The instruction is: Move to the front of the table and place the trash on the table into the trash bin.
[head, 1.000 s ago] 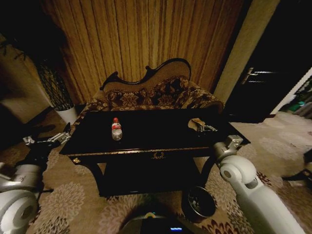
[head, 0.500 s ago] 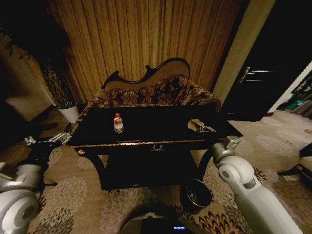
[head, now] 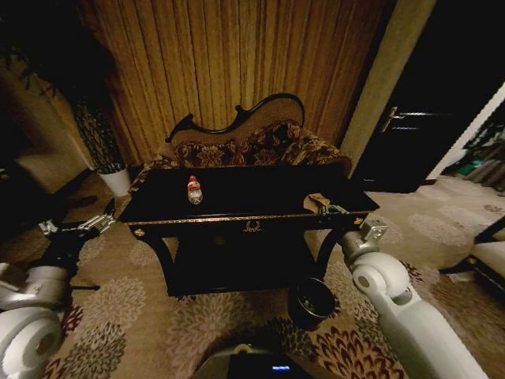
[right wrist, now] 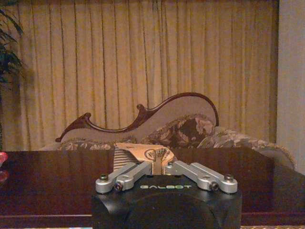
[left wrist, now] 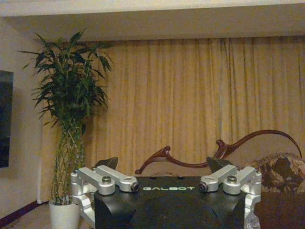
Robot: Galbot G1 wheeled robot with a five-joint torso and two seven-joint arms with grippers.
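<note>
The black table [head: 260, 223] with gold trim stands ahead of me, in front of a floral sofa. A clear bottle [head: 193, 190] with a red cap stands on its left half. My right gripper [head: 327, 208] hovers over the table's front right part, shut on a small tan angular piece [head: 315, 200]. In the right wrist view that tan piece [right wrist: 143, 153] sits right at the right gripper [right wrist: 155, 166], whose fingers are closed together. The round dark trash bin [head: 311, 302] stands on the carpet by the table's right front leg. My left gripper [head: 93, 224] hangs open, left of the table; in the left wrist view the left gripper [left wrist: 162, 164] has nothing in it.
The sofa [head: 252, 146] lies right behind the table, with curtains behind it. A tall plant in a white pot [head: 117, 180] stands at the back left. A dark door [head: 426, 118] is at the right. Patterned carpet lies open in front of the table.
The whole picture has shifted: the table, bottle and bin now look farther off and higher, so the camera has drawn back. The tan piece kept its place at my right gripper.
</note>
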